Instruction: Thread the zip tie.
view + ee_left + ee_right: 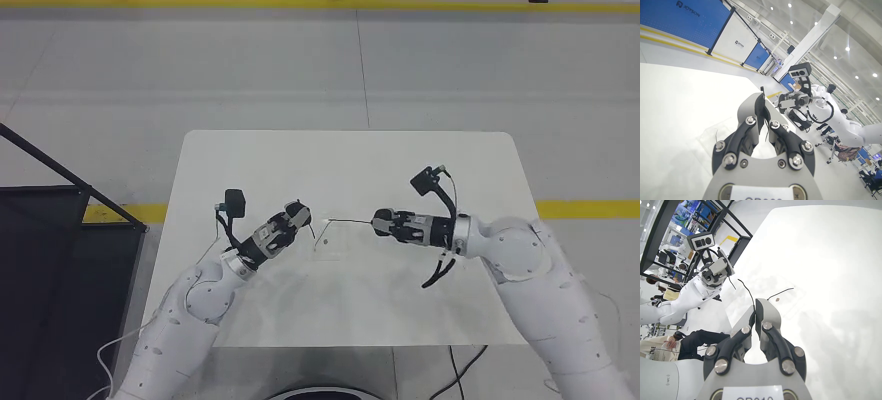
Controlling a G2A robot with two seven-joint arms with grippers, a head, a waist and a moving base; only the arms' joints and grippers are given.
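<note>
My left gripper hovers over the middle of the white table, shut on a black zip tie. The tie's head sticks out past the fingertips and its tail hangs down behind them. Facing it from the other side, my right gripper is shut on a thin black zip tie strip. The strip's free tip points toward the left gripper and stops a small gap short of it. In the left wrist view the right gripper is farther off.
A clear plastic sheet lies flat on the table under the gap between the grippers. A black frame and dark panel stand off the table's left side. The table's far half is bare white.
</note>
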